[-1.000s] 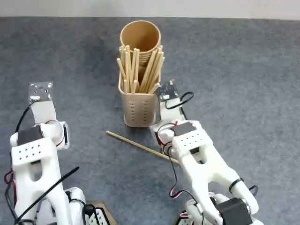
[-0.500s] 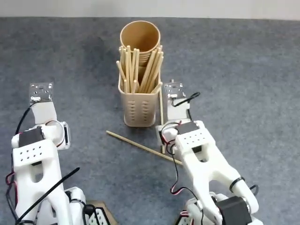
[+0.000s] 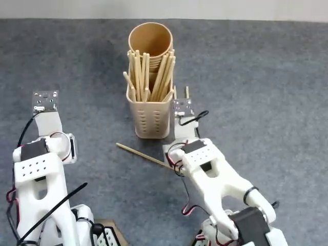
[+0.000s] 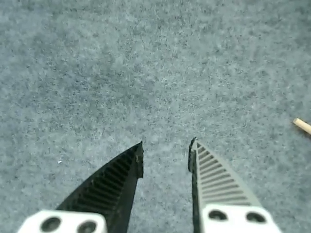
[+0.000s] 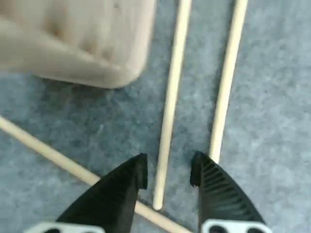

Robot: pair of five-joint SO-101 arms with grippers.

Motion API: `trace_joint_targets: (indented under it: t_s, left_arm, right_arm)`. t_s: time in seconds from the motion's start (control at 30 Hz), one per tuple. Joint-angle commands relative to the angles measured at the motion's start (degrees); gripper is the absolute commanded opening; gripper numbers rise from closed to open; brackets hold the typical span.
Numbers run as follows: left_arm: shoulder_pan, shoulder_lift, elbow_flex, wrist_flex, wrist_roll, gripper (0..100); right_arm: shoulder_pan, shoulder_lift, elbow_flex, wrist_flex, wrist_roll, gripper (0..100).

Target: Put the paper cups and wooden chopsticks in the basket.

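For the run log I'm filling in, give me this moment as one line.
right gripper: open, straddling chopstick beside basket | left gripper: open over carpet | loose chopsticks: three | paper cups: in basket

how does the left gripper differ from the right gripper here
The left gripper hangs over bare carpet; the right gripper sits low beside the basket. Nothing lies between the left gripper's fingers; a loose chopstick runs between the right gripper's fingers, not yet clamped. Both are open, the left with one black and one pale finger, the right with two black fingers.
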Motion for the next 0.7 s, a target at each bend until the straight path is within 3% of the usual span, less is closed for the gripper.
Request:
trace_joint_targets:
  t_s: [0.0, 0.27, 0.4, 0.67]
  left_arm:
    - [0.0, -1.2, -0.2, -0.9, 0.5, 18]
    - [0.0, -1.2, -0.2, -0.9, 0.5, 18]
    - [0.0, -1.2, -0.2, -0.7, 0.5, 18]
    - [0.0, -1.3, -0.2, -0.6, 0.6, 18]
  right_arm:
    - [1.9, 3.7, -0.5, -0.9, -0.1, 15.6]
    - [5.1, 4.4, -4.2, -0.5, 4.8, 15.6]
    - [6.5, 3.2, -4.3, -0.5, 12.8, 15.6]
    - [16.1, 3.6, -7.3, -0.5, 18.1, 15.6]
